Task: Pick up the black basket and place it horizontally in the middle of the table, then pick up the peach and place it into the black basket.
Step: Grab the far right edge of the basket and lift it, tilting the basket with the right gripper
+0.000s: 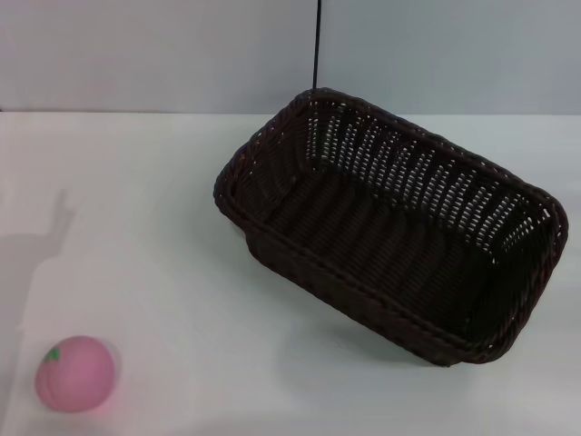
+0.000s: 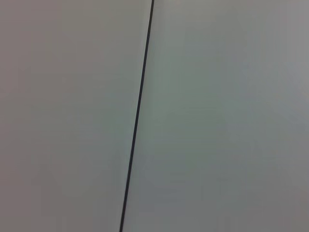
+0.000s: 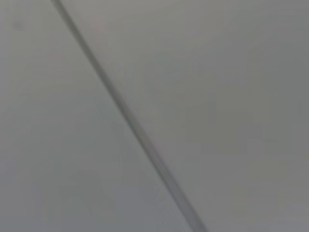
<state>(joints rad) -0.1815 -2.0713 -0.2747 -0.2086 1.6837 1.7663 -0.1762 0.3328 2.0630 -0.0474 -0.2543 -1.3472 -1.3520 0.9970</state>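
The black basket [image 1: 390,227] lies on the white table [image 1: 154,209] at the right of the head view, turned at a slant with its long side running from back left to front right. It is empty. The pink peach [image 1: 75,373] sits at the front left of the table, far from the basket. Neither gripper shows in the head view. Both wrist views show only a plain grey wall with a dark seam line.
A grey wall [image 1: 163,54] stands behind the table, with a thin dark vertical line [image 1: 316,45] above the basket. An arm's shadow [image 1: 36,245] falls on the table at the left.
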